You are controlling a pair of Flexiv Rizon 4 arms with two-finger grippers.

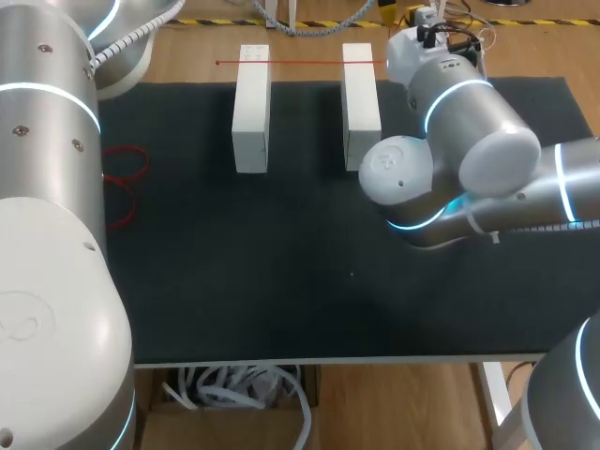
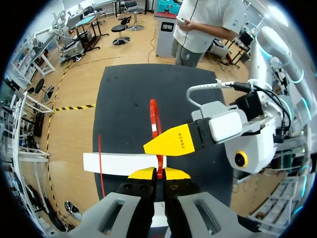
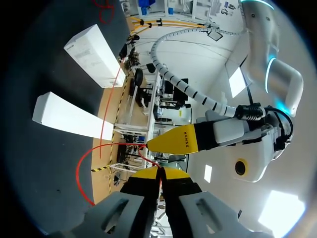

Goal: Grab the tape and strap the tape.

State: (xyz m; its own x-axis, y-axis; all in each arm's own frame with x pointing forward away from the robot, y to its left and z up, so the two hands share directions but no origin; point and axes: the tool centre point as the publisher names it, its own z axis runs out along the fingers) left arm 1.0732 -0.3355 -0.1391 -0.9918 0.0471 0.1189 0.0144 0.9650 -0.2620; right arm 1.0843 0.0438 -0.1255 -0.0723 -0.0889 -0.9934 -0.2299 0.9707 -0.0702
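Note:
A thin red tape [image 1: 300, 63] runs in a straight line over the far ends of two white blocks [image 1: 251, 108] [image 1: 361, 103]. In the left wrist view my left gripper [image 2: 158, 173] is shut on the red tape [image 2: 154, 116], which loops ahead over the mat. My right arm's yellow fingers [image 2: 173, 141] are right beside it. In the right wrist view my right gripper [image 3: 158, 171] is shut on the red tape [image 3: 81, 173], with the left arm's yellow fingers [image 3: 176, 140] close above. In the head view my right wrist [image 1: 417, 56] sits just right of the blocks, and my left gripper's yellow tips show at the top edge.
Loose red tape loops [image 1: 122, 178] lie at the left edge of the black mat [image 1: 281, 281]. The two white blocks stand side by side with a gap between them. My right arm's elbow [image 1: 441, 178] hangs over the mat's right part.

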